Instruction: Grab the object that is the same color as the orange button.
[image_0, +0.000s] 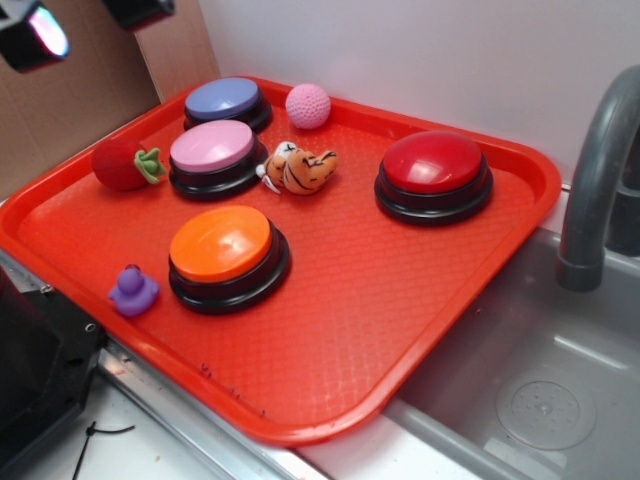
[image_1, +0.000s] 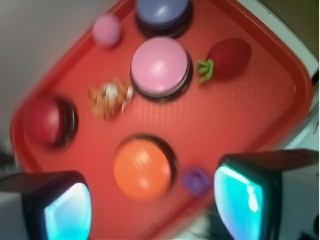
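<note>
— Orange shows twice on the red tray (image_0: 470, 260): the orange button (image_0: 222, 243) and the small striped tiger (image_0: 300, 170). Where is the tiger?

— Lying on the tray floor, just beside the pink button (image_0: 212, 147) and between it and the red button (image_0: 433, 162). From the wrist camera the tiger (image_1: 109, 97) is ahead of the end effector (image_1: 155, 202) and a little to its left, with the orange button (image_1: 142, 168) lying between the two.

— And the end effector?

— Released. Its two fingers, one of them at the lower right of the wrist view (image_1: 250, 192), stand well apart with nothing between them, raised over the near edge of the tray. The wrist picture is smeared, but the end effector hangs well above the table top.

— What else is on the tray?

— A purple button (image_0: 223, 99) at the far end, straight ahead of the end effector past the pink one. A pink ball (image_0: 308, 105) sits beside it, ahead and to the left. A red plush strawberry (image_0: 122, 166) lies ahead and to the right, near the pink button. A small purple duck (image_0: 133, 291) sits closest, just beside the orange button, near the right finger.

— Around the tray?

— A grey sink (image_0: 540, 390) with a grey faucet (image_0: 595, 180).
</note>
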